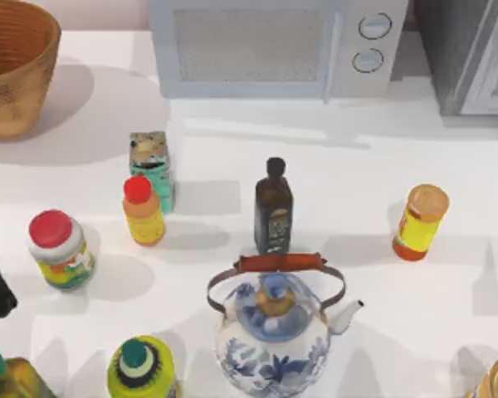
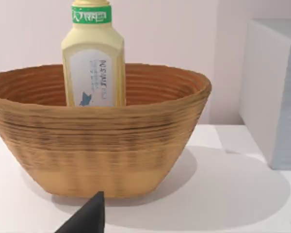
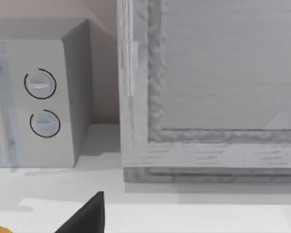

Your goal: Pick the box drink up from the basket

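Pale bottle (image 2: 93,58) upright in basket (image 2: 102,145)

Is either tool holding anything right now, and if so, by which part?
Nothing is held. The left tool faces the basket from outside, apart from the pale bottle standing inside it. The right tool faces the grey cabinet.

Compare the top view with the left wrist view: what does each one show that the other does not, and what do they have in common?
Top view alone: the teapot, the dark bottle, the red-capped jar, the small patterned carton on the table, and the microwave's dials. Left wrist view alone: a pale yellow bottle with a green neck band standing upright inside the basket, and a dark tip of the left tool low in front of it. Both: the basket, the white table and the microwave.
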`<state>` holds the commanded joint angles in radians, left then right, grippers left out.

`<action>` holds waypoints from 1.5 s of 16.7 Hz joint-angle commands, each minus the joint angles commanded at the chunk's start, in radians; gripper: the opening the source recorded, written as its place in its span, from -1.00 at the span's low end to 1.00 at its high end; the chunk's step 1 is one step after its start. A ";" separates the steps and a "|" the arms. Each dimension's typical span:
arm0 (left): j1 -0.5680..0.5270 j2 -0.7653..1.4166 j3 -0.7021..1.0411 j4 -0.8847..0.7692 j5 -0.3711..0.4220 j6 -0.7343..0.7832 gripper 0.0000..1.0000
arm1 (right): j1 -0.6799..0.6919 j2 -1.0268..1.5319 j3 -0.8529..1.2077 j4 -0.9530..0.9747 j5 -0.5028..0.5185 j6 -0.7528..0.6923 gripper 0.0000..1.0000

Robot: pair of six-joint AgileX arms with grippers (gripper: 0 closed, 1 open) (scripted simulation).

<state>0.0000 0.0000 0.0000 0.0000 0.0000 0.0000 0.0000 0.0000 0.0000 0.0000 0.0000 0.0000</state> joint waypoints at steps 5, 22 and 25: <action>0.008 0.061 0.019 0.027 0.009 -0.006 1.00 | 0.000 0.000 0.000 0.000 0.000 0.000 1.00; 0.174 1.495 0.669 0.851 0.203 0.009 1.00 | 0.000 0.000 0.000 0.000 0.000 0.000 1.00; 0.202 1.747 0.778 0.989 0.235 0.012 1.00 | 0.000 0.000 0.000 0.000 0.000 0.000 1.00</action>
<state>0.2018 1.7468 0.7783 0.9888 0.2352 0.0125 0.0000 0.0000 0.0000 0.0000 0.0000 0.0000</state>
